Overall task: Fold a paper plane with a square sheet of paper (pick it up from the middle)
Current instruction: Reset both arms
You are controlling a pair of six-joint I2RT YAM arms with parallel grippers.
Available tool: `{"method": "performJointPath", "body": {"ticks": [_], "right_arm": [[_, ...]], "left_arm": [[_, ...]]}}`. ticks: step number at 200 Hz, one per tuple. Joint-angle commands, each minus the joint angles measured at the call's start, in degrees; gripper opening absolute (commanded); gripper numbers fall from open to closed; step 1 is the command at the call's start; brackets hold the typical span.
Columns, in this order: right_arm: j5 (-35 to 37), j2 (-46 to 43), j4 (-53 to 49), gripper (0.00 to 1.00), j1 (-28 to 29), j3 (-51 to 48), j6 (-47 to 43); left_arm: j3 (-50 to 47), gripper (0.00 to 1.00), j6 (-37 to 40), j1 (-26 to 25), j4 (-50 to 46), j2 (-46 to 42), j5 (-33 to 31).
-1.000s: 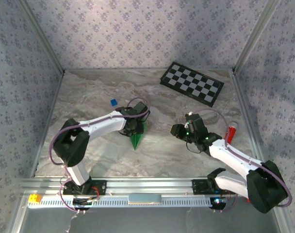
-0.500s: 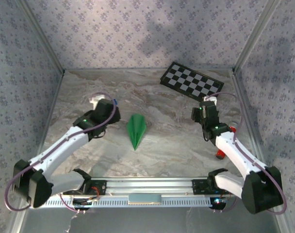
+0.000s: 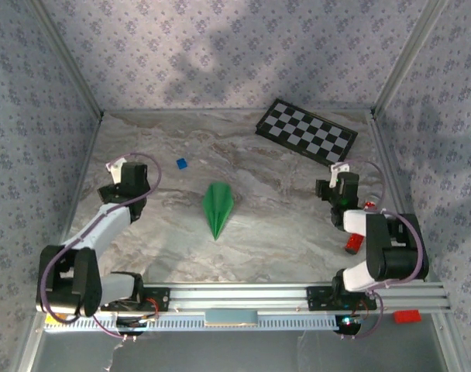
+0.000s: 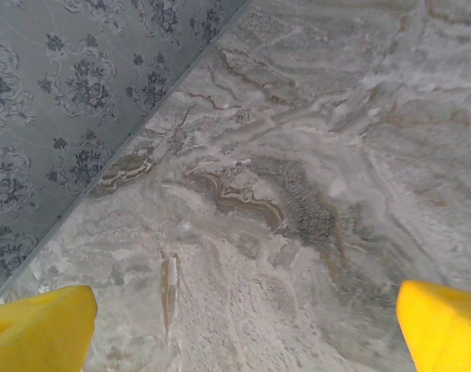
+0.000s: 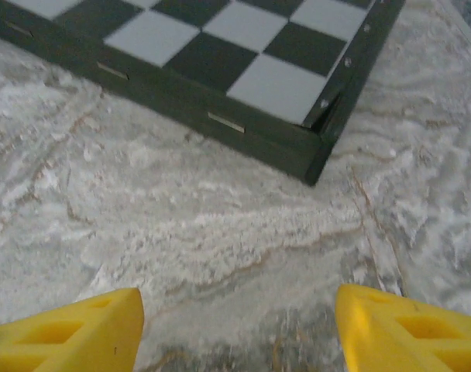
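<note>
**Paper plane lay mid-table, clear of both opened grippers**

The paper plane (image 3: 218, 208) was seen lying flat on the marbled table (image 3: 282, 240), roughly midway between the two arms. Its slim tip was turned toward the near edge and its broader end toward the back. A centre crease could be made out along its length. It was touched by neither gripper.

The left gripper (image 3: 118, 172) was found well to the plane's left, near the left wall, and was directed away from the plane. In the left wrist view its yellow fingers (image 4: 38, 329) were shown spread wide, with bare table between them and the foot of the patterned wall (image 4: 57, 93) beyond.

The right gripper (image 3: 342, 174) was found well to the plane's right, close to the checkerboard (image 3: 306, 133). In the right wrist view its fingers (image 5: 73, 333) were likewise held apart over bare table, and a corner of the checkerboard lay just ahead of them.

A small blue block (image 3: 181, 163) was noted behind the plane and to its left, between it and the left gripper but apart from both.
</note>
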Motion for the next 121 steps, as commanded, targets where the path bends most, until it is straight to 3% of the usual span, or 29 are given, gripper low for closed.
{"method": "performJointPath", "body": {"ticks": [1,14,18,22,46,57,107,121], "right_arm": [[-5.96,1.09,10.54,0.69,-0.35,-2.8,-1.58],[-2.43,1.6,8.8,0.7,-0.29,-1.75,-0.12],[-1.41,1.74,7.78,0.93,-0.39,-0.95,0.61],[-1.72,1.9,8.57,0.99,-0.74,-1.15,0.8],[4.92,1.78,10.2,1.0,1.17,-1.99,0.95],[7.93,1.85,10.72,1.0,1.07,-2.23,2.37],[9.1,1.79,11.06,1.0,1.34,-2.41,2.34],[9.06,1.84,10.99,1.0,1.34,-2.41,2.45]], "left_arm": [[-2.75,0.99,7.59,0.51,15.77,2.79,2.39],[-4.45,0.98,9.98,0.69,21.74,4.73,6.7],[-4.95,0.98,10.67,0.71,23.32,5.17,7.64],[-5.35,0.98,11.41,0.72,24.86,5.76,8.35],[-7.92,0.97,15.69,1.53,34.97,9.56,13.25],[-6.45,0.95,16.42,1.97,32.76,10.35,15.95],[-7.05,0.92,16.97,5.37,34.87,10.71,23.67],[-13.81,0.94,15.15,8.1,52.0,16.03,26.48]]}}
